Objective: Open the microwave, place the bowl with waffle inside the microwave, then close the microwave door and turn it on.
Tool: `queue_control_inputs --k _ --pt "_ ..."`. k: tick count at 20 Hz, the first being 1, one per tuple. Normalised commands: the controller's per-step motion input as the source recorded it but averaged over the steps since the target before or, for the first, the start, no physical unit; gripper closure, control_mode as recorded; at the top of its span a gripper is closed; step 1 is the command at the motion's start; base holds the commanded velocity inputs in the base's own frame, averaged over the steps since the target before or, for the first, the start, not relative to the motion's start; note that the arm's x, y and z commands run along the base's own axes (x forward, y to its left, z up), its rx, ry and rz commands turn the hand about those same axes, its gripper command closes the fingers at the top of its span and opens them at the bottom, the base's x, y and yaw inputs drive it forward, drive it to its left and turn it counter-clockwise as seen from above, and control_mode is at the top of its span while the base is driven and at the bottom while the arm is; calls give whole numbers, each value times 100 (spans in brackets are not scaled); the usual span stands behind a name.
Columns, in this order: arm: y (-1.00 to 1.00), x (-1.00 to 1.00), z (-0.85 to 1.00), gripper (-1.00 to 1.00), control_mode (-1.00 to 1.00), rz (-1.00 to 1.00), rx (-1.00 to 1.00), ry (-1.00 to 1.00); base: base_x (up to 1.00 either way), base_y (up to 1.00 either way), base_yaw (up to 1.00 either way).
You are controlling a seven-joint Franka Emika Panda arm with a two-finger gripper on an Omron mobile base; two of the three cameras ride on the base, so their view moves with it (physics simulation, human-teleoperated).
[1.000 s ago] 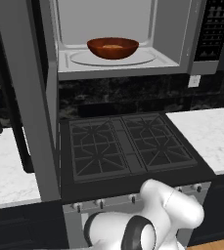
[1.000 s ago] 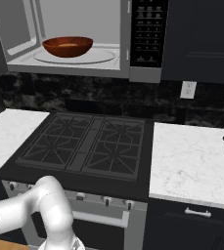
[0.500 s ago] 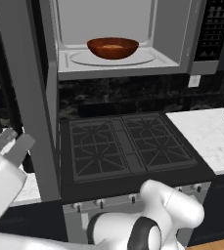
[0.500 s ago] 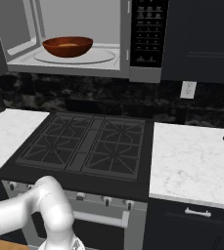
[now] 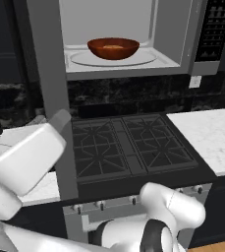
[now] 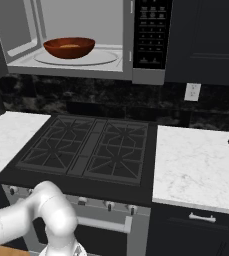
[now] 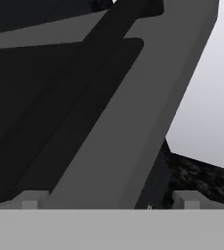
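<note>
Swung in beside the microwave door (image 5: 47,88), fingers (image 7: 108,204) spread wide, empty, above marble counter (image 6: 196,165).

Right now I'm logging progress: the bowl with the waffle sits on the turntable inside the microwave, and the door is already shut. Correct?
Not quite. The bowl with the waffle does sit on the turntable inside the microwave, but the microwave door is open, swung out to the left, as the left base view shows.

The bowl (image 5: 113,48) sits on the turntable (image 5: 112,58) inside the microwave (image 5: 128,37), with the waffle (image 5: 113,47) in it. The door (image 5: 49,93) swings out at 9 o'clock. The stove (image 5: 128,146) lies below, between two counters (image 6: 197,167).
</note>
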Motion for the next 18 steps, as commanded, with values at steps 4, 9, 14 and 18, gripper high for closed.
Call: queue_control_inputs --k 4,9,14,18 --pt "-85 32 37 -100 -100 -9 0 1 0 0 0" --pt "-92 40 34 -100 -100 -9 0 0 0 0 0" --pt "-87 56 13 -100 -100 -8 2 0 0 0 0" --pt "-67 75 0 -100 -100 -2 0 0 0 0 0"
